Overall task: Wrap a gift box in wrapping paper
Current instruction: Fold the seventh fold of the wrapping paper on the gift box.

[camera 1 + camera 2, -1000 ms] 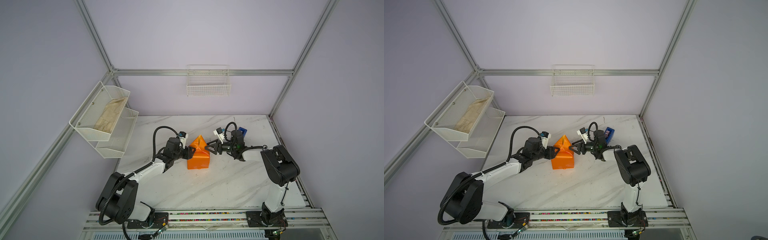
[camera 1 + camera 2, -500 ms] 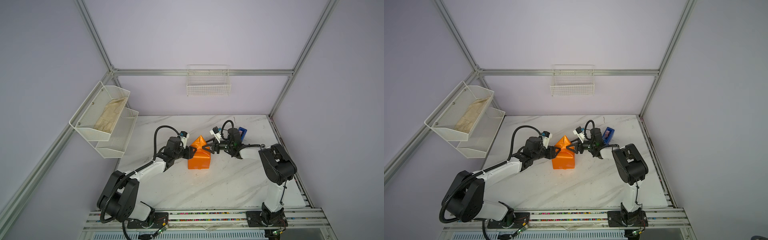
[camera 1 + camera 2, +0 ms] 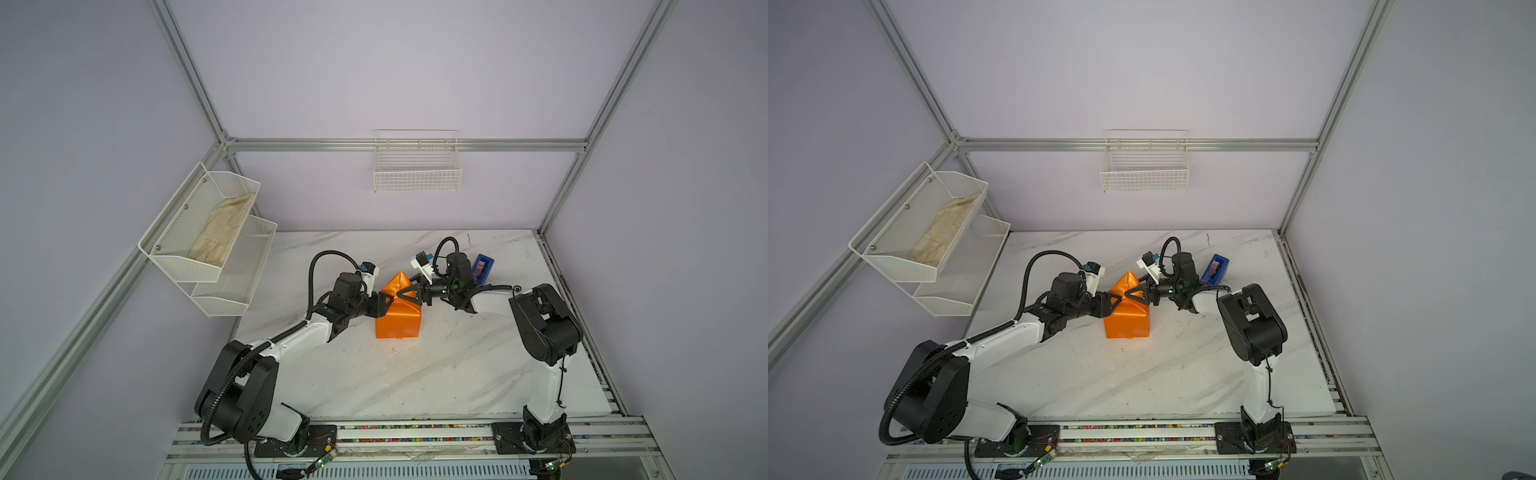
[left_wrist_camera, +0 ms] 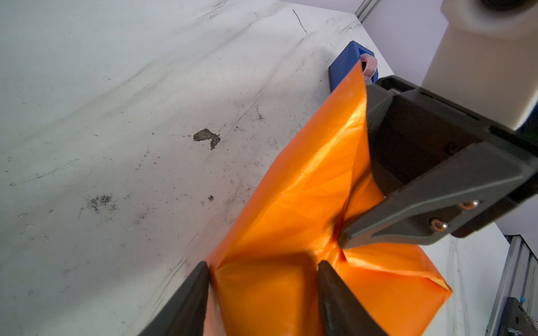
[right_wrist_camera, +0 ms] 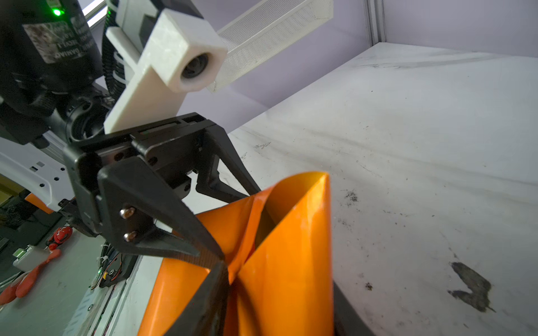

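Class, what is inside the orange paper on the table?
Only the paper itself shows, folded up to a peak, with a dark gap between folds in the right wrist view. Any box inside is covered.

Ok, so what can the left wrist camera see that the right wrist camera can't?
Only the left wrist view: the blue tape dispenser, half hidden behind the wrapping paper, and the right arm's white camera.
Only the right wrist view: the left arm's white camera, the white mesh shelf, and red objects down off the table.
Both: the orange wrapping paper standing up in a flap, the left end effector and right end effector at it, the marble table, and one dark mark on it.
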